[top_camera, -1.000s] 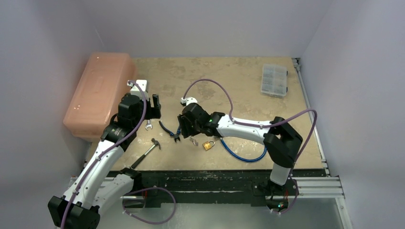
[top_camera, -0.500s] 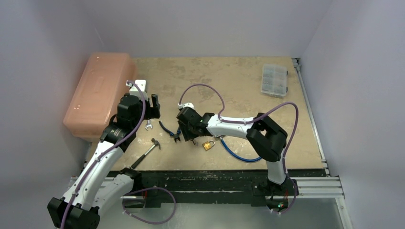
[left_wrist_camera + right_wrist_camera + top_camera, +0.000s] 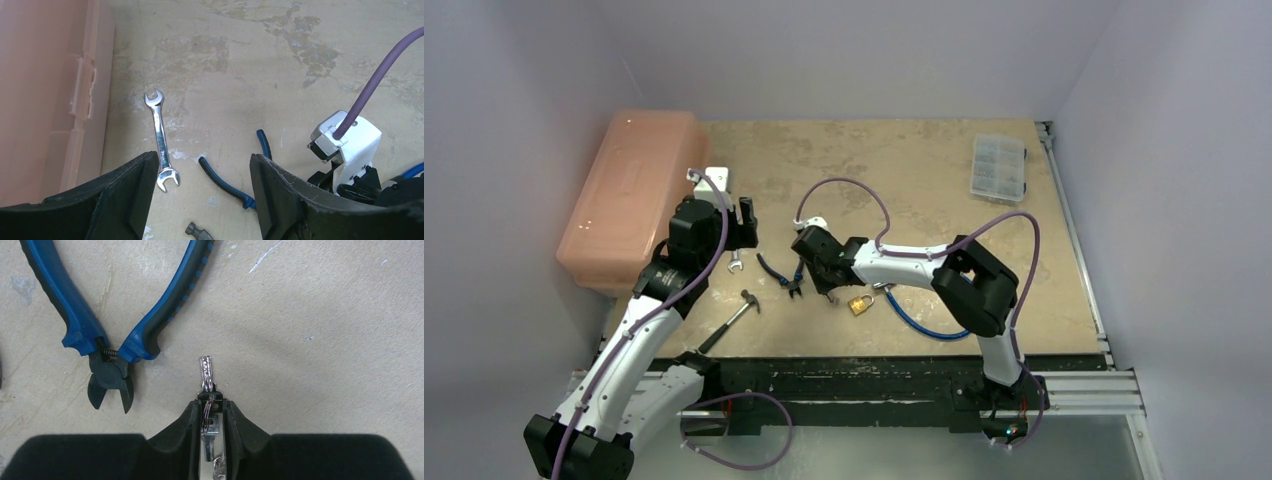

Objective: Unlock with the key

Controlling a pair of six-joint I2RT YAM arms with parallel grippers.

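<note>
1. Right pincer (image 3: 210, 402): clamped on the key (image 3: 206, 372). The head sits between the fingers and the thin silvery blade projects straight ahead of the tips. The wrist view does not show whether the blade rests on the table (image 3: 904, 160) or is lifted off it.

2. Key location: in the right pincer, close to the middle of the table's near edge. The blue-handled pliers (image 3: 107, 340) lie just to its left with their cutting jaws slightly open.

3. Padlock (image 3: 860, 303): small brass body, lying just right of the right pincer and nearer the near edge. It is apart from the key, and its shackle state is too small to read.

4. Left pincer (image 3: 202, 172): fingers apart and holding nothing. It hangs over the open-end wrench (image 3: 161, 140), beside the pink case (image 3: 629, 195) at the left edge.

5. Progress, as a judgement: the key is secured. Not yet done are aligning the blade with the keyway, inserting it, turning it and freeing the shackle. The padlock is unrestrained and will probably need holding.

6. Other items: hammer (image 3: 736, 310) toward the near-left corner, clear organiser (image 3: 999, 167) toward the far-right corner.

7. Markings: no brand, label or writing is legible on any item.
</note>
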